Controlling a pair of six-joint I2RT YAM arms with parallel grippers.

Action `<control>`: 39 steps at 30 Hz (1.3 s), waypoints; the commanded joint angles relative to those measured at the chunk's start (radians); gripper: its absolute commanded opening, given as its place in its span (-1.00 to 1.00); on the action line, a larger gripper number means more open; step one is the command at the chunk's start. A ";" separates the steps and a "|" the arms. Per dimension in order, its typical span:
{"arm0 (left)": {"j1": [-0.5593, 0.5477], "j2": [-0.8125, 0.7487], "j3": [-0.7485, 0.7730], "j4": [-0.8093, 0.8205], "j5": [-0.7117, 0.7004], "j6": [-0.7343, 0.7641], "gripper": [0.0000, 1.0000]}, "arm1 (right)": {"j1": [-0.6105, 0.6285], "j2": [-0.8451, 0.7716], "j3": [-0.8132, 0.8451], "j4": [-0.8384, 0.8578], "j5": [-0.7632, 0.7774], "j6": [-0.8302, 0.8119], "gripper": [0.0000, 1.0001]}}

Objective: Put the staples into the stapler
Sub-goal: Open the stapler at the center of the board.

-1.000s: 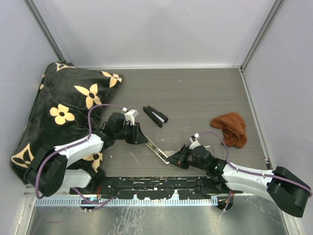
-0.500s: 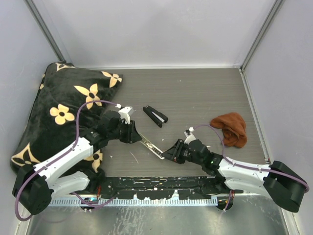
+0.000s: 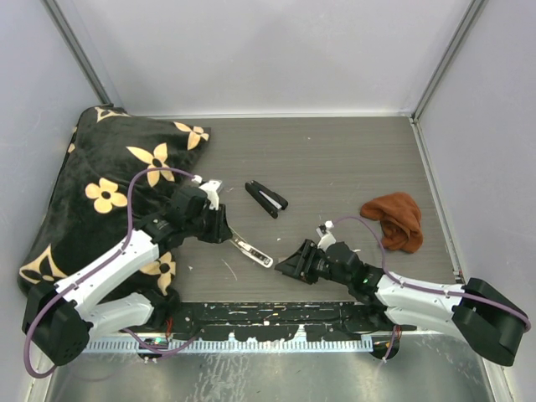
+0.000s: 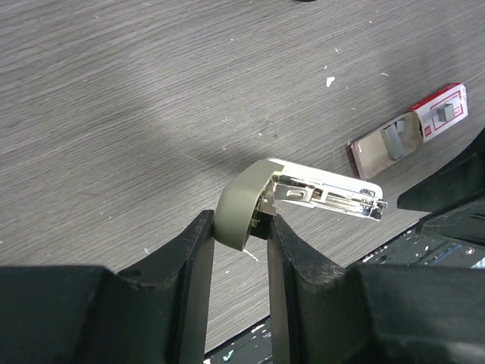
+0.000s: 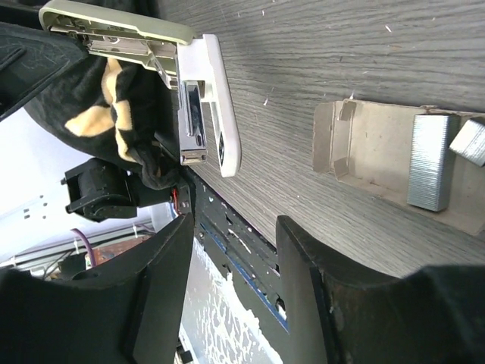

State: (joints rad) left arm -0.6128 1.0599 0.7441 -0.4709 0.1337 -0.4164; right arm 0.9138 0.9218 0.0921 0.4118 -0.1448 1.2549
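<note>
Left jaws clamp the stapler (image 4: 241,206) by the free end of its top cover; it stands open, with the metal rail pointing right. Right jaws stand apart, empty, and nearer the staples (image 5: 429,162): a grey ribbed strip in an open cardboard box (image 5: 362,152) on the surface, right of the gap, long axis vertical in frame.

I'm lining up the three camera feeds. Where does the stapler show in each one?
Top external: stapler low and just left of centre, sticking out from the left gripper.
Left wrist: stapler mid-frame, the free end of its top cover clamped by that gripper.
Right wrist: stapler in the top left corner, swung open.
Shared landmark: the open staple box, in both wrist views; I cannot make it out from above.
</note>
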 commanded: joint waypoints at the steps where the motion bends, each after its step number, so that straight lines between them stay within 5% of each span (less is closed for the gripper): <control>1: 0.003 -0.005 0.084 -0.043 -0.049 0.029 -1.00 | -0.007 -0.034 0.021 0.012 -0.004 -0.028 0.11; 10: 0.003 0.063 0.222 -0.216 -0.082 0.096 -1.00 | -0.013 -0.084 0.307 -0.529 0.119 -0.347 0.35; 20: -0.071 0.140 0.327 -0.293 -0.187 0.211 -0.99 | -0.024 -0.001 0.585 -1.111 0.512 -0.460 0.26; 39: -0.096 0.131 0.288 -0.221 -0.237 0.235 -1.00 | -0.023 0.216 0.610 -1.107 0.514 -0.541 -0.09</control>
State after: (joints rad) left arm -0.7105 1.2064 1.0260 -0.7498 -0.0917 -0.1947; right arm 0.8787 1.1263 0.6525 -0.7456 0.3542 0.7483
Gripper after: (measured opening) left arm 0.311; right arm 0.461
